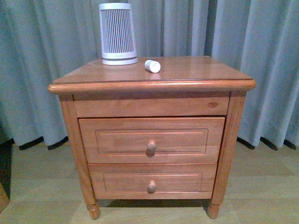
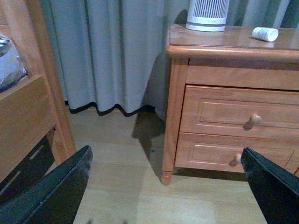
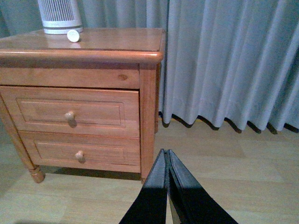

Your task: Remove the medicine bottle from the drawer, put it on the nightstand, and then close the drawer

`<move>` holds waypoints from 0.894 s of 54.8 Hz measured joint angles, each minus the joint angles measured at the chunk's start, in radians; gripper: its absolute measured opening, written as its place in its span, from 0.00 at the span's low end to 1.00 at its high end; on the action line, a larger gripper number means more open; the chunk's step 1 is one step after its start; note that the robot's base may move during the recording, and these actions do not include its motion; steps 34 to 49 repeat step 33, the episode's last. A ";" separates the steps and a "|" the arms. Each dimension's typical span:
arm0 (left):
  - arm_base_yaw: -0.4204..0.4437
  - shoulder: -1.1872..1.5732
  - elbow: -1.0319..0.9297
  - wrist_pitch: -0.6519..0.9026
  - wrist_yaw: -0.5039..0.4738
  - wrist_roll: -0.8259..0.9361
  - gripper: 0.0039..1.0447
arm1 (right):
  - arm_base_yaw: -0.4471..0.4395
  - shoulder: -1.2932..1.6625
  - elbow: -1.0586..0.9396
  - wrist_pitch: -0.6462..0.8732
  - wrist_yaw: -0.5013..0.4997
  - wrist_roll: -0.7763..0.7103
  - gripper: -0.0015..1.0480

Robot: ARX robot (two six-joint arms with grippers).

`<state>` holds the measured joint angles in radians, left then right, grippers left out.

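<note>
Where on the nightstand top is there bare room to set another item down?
The nightstand top is bare across its right half and along the front edge. The back-left corner is crowded: the ribbed white device stands there, with the medicine bottle lying on its side just right of it.

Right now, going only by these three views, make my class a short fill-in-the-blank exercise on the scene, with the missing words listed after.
1. The medicine bottle lies on its ____ on the nightstand.
2. The drawer with the upper knob is ____.
3. The right gripper is ____, holding nothing.
4. The left gripper is ____.

Missing words: side; closed; shut; open
</note>
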<state>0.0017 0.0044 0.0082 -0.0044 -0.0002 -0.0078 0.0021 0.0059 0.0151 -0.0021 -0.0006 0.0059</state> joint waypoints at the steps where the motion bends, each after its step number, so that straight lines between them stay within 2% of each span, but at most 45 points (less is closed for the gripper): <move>1: 0.000 0.000 0.000 0.000 0.000 0.000 0.94 | 0.000 0.000 0.000 0.000 0.000 0.000 0.03; 9: 0.000 0.000 0.000 0.000 0.000 0.000 0.94 | 0.000 0.000 0.000 0.000 0.000 -0.002 0.04; 21: 0.000 0.000 0.000 0.000 0.000 0.000 0.94 | 0.000 0.000 0.000 0.000 0.000 -0.002 0.40; 26: 0.000 0.000 0.000 0.000 0.000 0.000 0.94 | 0.000 0.000 0.000 0.000 0.000 -0.002 0.64; 33: 0.000 0.000 0.000 0.000 0.000 0.000 0.94 | 0.000 0.000 0.000 0.000 0.000 -0.002 0.85; 49: 0.000 0.000 0.000 0.000 0.000 0.000 0.94 | 0.000 0.000 0.000 0.000 0.000 -0.002 0.85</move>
